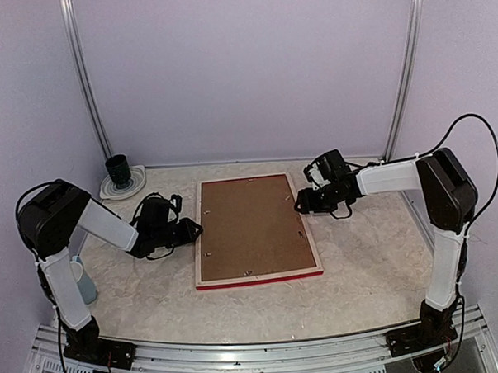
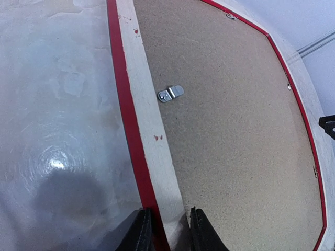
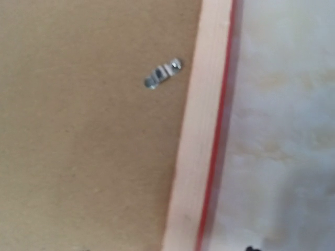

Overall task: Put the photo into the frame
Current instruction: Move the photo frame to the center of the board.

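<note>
Left claw point(image 2: 170, 230) pinches the frame point(image 2: 146, 130) by the rail between its fingers, right claw point(image 1: 308, 204) state unreadable; a one-sided lift could twist it free.

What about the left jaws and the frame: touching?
Cannot tell. Left wrist view: the jaws straddle the frame's rail closely, but neither contact nor gap shows plainly.

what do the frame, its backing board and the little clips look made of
Frame: pale unfinished wood, faint grain, red-painted outer edge. Backing board: brown fibreboard probably, matte speckled surface. Clip: shiny silvery metal, likely steel, screwed on.
</note>
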Robot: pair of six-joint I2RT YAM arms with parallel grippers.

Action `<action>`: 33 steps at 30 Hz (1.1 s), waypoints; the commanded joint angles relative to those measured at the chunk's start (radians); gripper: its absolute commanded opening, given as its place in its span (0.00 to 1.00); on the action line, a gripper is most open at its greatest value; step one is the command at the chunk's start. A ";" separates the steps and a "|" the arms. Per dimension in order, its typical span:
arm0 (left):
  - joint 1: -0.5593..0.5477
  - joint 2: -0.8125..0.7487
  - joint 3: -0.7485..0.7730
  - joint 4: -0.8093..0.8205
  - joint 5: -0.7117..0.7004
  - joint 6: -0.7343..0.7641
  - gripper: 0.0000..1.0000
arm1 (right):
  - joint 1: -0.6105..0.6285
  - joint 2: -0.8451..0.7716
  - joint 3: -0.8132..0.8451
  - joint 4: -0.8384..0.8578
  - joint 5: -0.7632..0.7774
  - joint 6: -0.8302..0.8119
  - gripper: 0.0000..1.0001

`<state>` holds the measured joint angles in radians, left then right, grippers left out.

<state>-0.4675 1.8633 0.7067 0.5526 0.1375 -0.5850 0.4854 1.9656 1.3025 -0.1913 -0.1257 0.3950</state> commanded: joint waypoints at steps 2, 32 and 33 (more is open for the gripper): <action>-0.038 0.052 0.058 -0.106 0.006 0.053 0.21 | -0.029 -0.051 -0.053 0.017 -0.033 0.010 0.63; -0.115 -0.073 0.279 -0.511 -0.080 0.140 0.66 | -0.087 -0.142 -0.142 0.001 -0.070 -0.008 0.70; -0.124 -0.075 0.280 -0.531 -0.083 0.146 0.66 | -0.087 -0.141 -0.140 -0.004 -0.076 -0.011 0.70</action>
<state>-0.5541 1.8111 0.9684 0.1825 0.0910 -0.4622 0.4091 1.8523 1.1637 -0.1848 -0.1783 0.4023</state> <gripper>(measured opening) 0.657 0.695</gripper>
